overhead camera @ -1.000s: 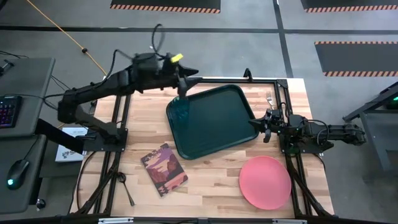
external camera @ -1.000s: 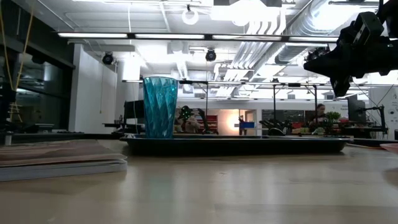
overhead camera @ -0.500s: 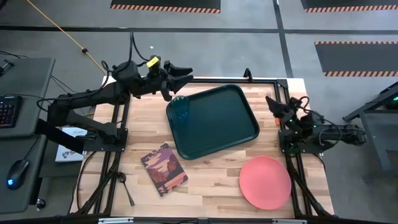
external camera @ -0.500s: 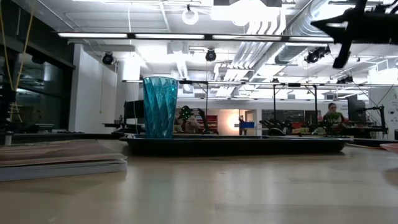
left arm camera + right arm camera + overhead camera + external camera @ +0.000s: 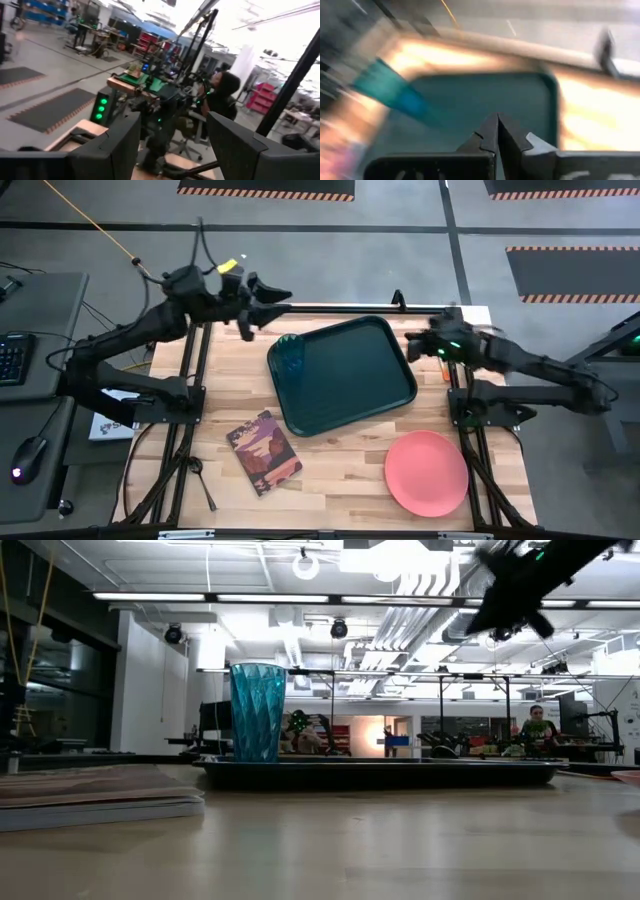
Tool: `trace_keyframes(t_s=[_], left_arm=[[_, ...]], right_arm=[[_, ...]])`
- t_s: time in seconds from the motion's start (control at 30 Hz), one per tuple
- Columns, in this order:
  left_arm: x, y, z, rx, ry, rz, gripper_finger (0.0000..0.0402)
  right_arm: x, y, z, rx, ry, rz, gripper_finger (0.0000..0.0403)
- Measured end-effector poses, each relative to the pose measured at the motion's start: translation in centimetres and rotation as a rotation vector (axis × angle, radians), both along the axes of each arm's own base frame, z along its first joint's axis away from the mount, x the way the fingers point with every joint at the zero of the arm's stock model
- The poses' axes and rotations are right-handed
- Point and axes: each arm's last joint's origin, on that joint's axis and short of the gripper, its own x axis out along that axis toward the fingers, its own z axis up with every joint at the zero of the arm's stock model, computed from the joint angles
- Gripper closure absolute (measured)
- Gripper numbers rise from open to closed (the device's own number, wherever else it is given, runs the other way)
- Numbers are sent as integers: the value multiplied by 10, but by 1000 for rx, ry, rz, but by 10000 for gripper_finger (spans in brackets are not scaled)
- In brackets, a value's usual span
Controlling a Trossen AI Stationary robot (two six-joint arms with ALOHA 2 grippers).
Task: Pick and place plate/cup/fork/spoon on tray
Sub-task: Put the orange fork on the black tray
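Right gripper (image 5: 418,348) is seen pinched fully together on nothing, held up off the table by the tray's (image 5: 350,380) right edge. Nearest the front edge, the plate (image 5: 427,472) is parked on bare wood, right of the book (image 5: 264,451). Farther back, the cup (image 5: 289,355) is stood upright in the tray's left corner. Left gripper (image 5: 283,297) is spread wide, empty, past the table's far edge.

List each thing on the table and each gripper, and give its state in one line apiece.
cup: upright on the tray, in a corner.
tray: flat on the table, holding only the cup.
plate: flat on the table, off the tray.
spoon: lying on the table, off the tray.
book: closed, flat on the table.
left gripper: open, empty, beyond the table's far edge.
right gripper: shut, empty, at the tray's edge.
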Motion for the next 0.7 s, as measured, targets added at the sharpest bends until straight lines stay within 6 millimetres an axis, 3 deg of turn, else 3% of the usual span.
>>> trace_keyframes(t_s=[0.17, 0.27, 0.43, 0.53, 0.7], left_arm=[[-32, -2, 7, 9, 23, 36, 186], [-43, -5, 8, 28, 35, 32, 186], [-47, -7, 9, 29, 36, 32, 186], [-45, -6, 8, 26, 43, 32, 186], [-35, -2, 2, 3, 73, 30, 186]], right_arm=[[5, -41, -31, 284, 403, -115, 402], [0, -59, -49, 407, 537, -168, 401], [-5, -70, -69, 488, 583, -234, 366], [-9, -72, -78, 484, 563, -311, 321], [-23, -70, -96, 499, 566, -591, 239]])
